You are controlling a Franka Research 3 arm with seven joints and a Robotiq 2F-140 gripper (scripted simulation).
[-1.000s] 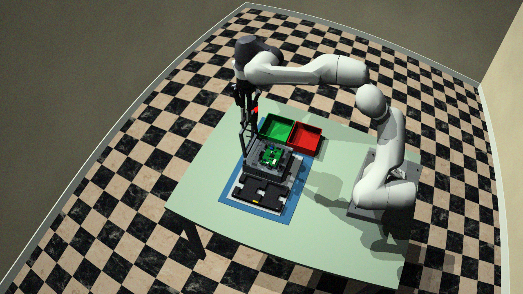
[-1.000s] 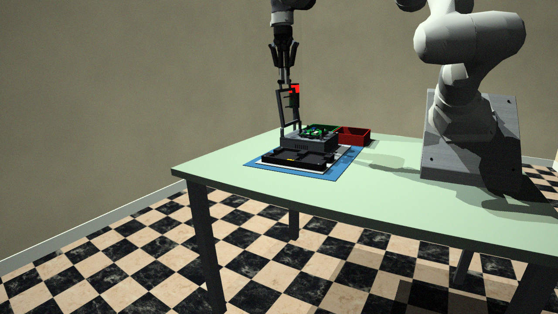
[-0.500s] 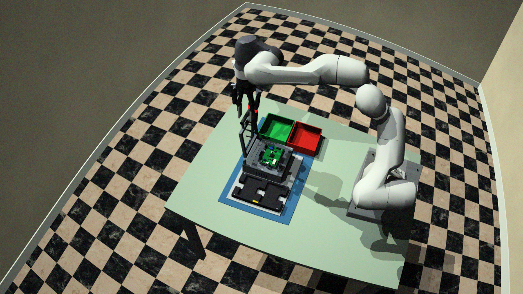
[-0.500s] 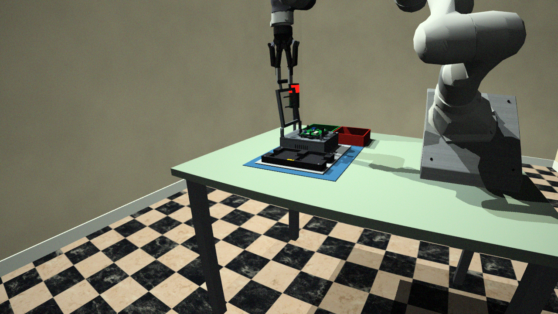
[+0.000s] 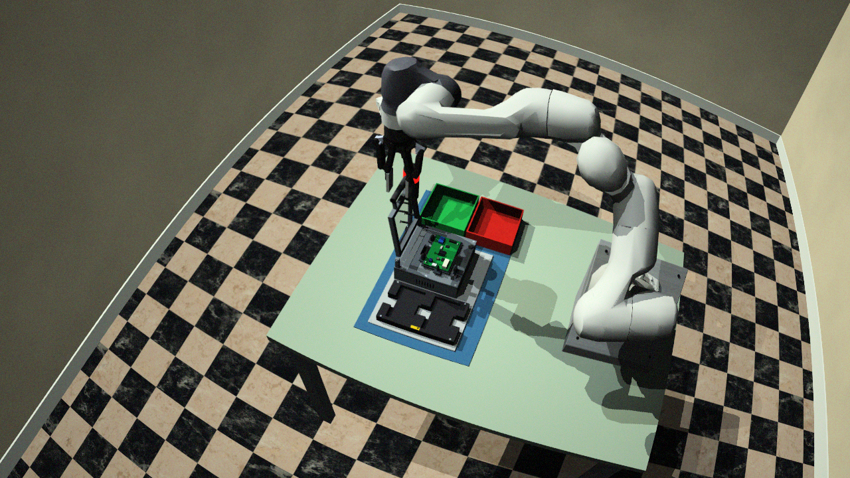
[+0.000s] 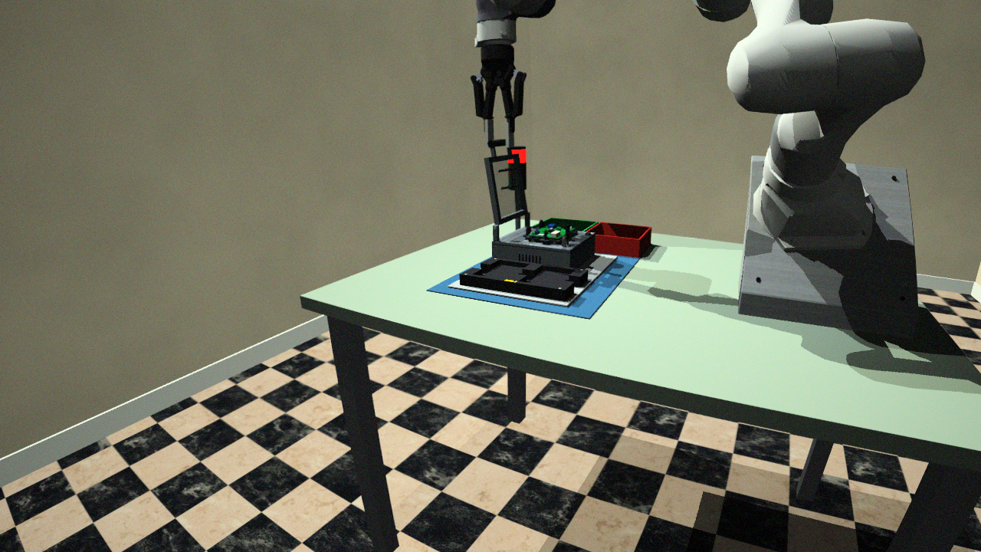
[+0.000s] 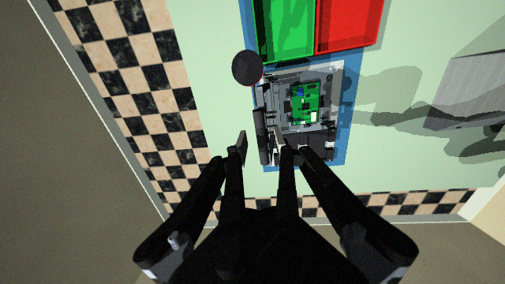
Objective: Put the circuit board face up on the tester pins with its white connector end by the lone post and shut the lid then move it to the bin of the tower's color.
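Observation:
The green circuit board [image 5: 441, 252] [image 6: 549, 231] [image 7: 305, 102] lies face up in the dark tester [image 5: 425, 284] [image 6: 542, 255] [image 7: 334, 88]. The tester's lid [image 5: 392, 234] [image 6: 490, 192] stands upright and open; in the wrist view it shows as a dark bar. The signal tower [image 5: 413, 176] [image 6: 517, 155] [image 7: 247, 68] beside it shows red. My gripper [image 5: 399, 178] [image 6: 499, 130] [image 7: 259, 136] hangs just above the lid's top edge. Its fingers stand partly apart with nothing between them. The black tray [image 5: 425, 315] [image 6: 521, 280] [image 7: 308, 146] in front of the tester has both pockets bare.
A green bin [image 5: 457, 191] [image 6: 572, 221] [image 7: 284, 28] and a red bin [image 5: 496, 226] [image 6: 621, 240] [image 7: 347, 24] stand side by side behind the tester. All stand on a blue mat [image 5: 475, 338] [image 6: 589, 302] [image 7: 351, 118]. The arm's base [image 5: 623, 350] is at the table's right.

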